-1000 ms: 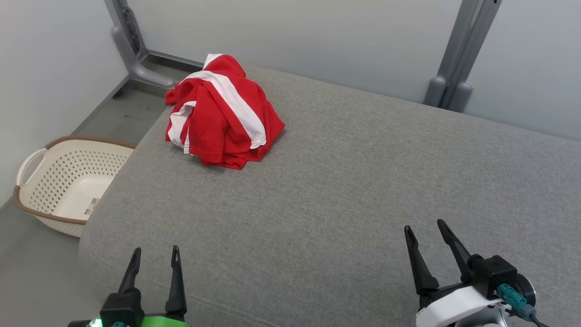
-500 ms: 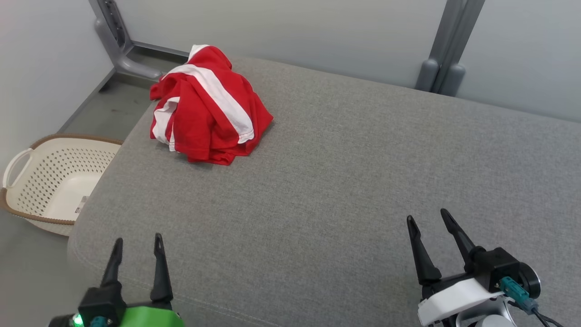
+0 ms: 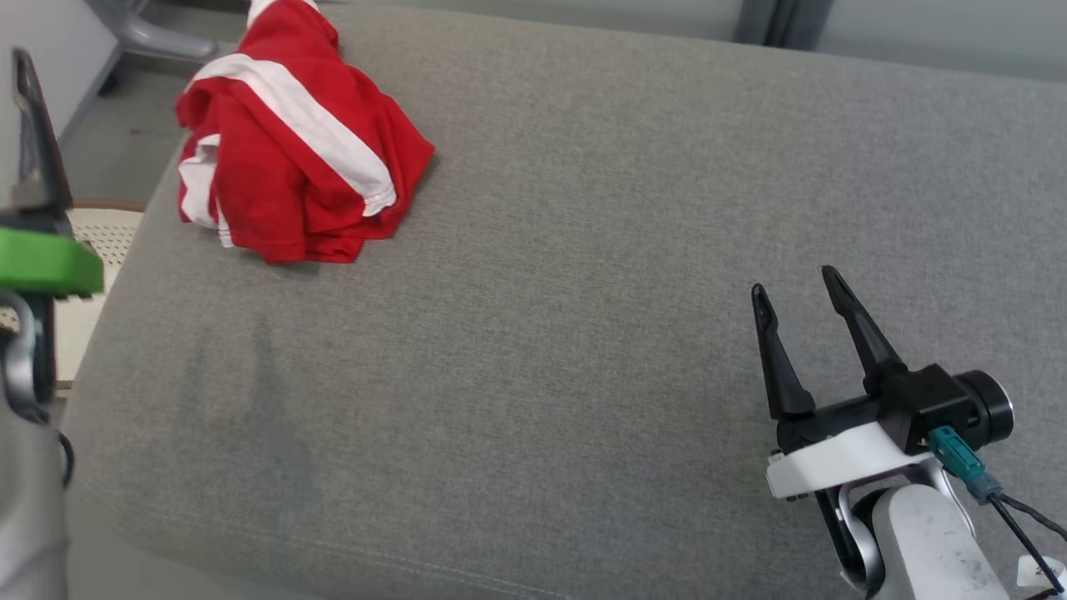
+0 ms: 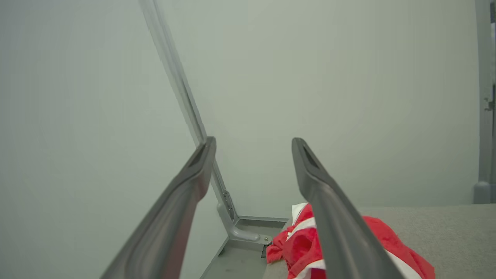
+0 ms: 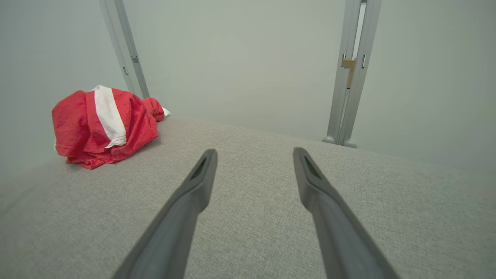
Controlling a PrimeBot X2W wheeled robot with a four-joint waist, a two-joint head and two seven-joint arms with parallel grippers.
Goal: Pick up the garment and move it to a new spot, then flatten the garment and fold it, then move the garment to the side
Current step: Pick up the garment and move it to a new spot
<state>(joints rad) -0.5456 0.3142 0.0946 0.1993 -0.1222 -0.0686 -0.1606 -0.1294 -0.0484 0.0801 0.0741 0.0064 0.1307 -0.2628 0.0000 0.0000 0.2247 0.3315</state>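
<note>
The garment (image 3: 288, 150) is a crumpled red shirt with white stripes. It lies in a heap at the far left corner of the grey cushion (image 3: 583, 292). My left gripper (image 4: 252, 141) is raised and open with nothing between its fingers, and the garment (image 4: 298, 248) sits low beyond them. In the head view one of its dark fingers (image 3: 37, 125) stands at the left edge, left of the garment. My right gripper (image 3: 792, 281) hovers open and empty over the cushion's right side, far from the garment (image 5: 100, 124). Its fingers (image 5: 254, 151) point across the cushion.
A cream perforated basket (image 3: 100, 229) stands on the floor off the cushion's left edge, partly behind my left arm. Grey metal frame posts (image 5: 348, 77) rise against the pale wall behind the cushion, one (image 4: 186, 100) near the garment's corner.
The head camera has dipped and drawn closer, shifting the whole picture. My left gripper has risen and reached forward to the garment's level. The garment lies as before, and both grippers stay open.
</note>
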